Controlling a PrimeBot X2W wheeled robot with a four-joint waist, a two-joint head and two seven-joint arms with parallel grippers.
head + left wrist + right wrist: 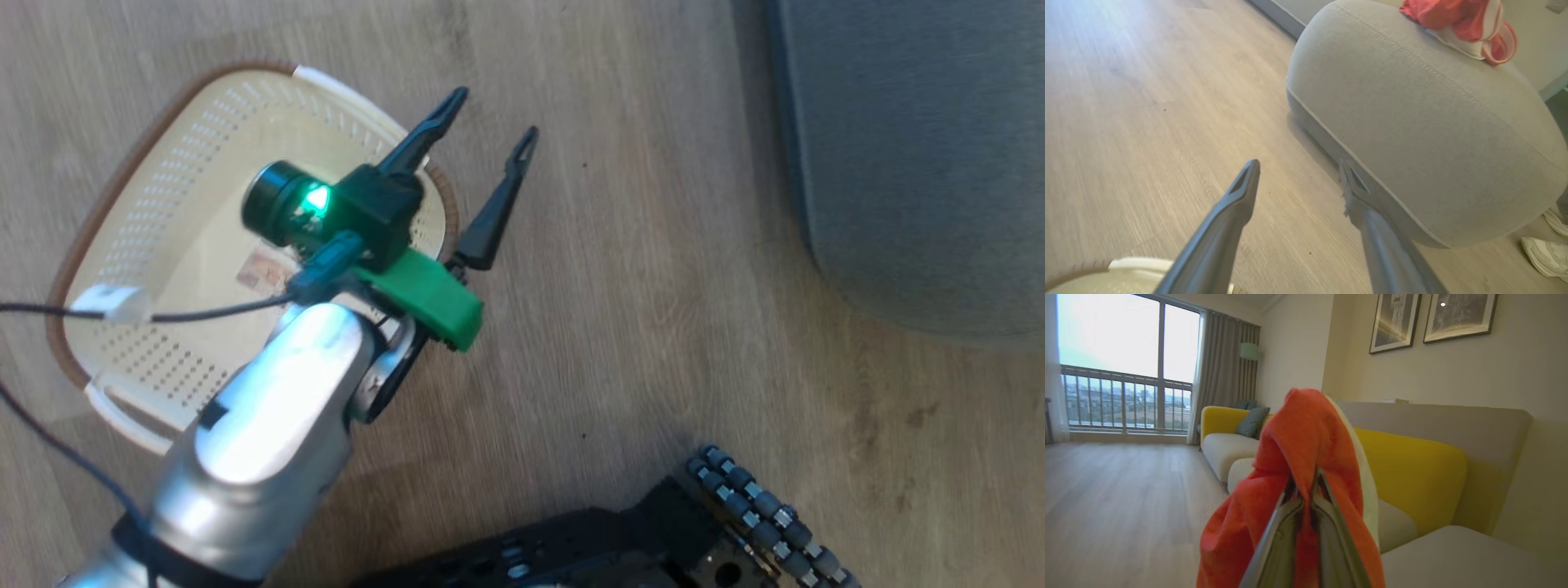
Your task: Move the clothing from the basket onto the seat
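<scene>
The room has a pale wood floor [653, 327] and a yellow sofa [1412, 469]. My right gripper [1306, 482] is pinched shut on a red garment [1306, 437], which drapes down over both fingers. The grey seat [1453, 555] lies low and to the right of it in the right wrist view, with nothing in between, so I think this arm should carry it there. I see no other red garment on the seat. The basket [163, 204] looks empty. My left gripper [496, 114] hangs over its rim, spread wide, holding nothing. White shoes [1543, 253] sit beside the seat.

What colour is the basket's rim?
Brown rim, on a cream basket; head view shows it best.
</scene>
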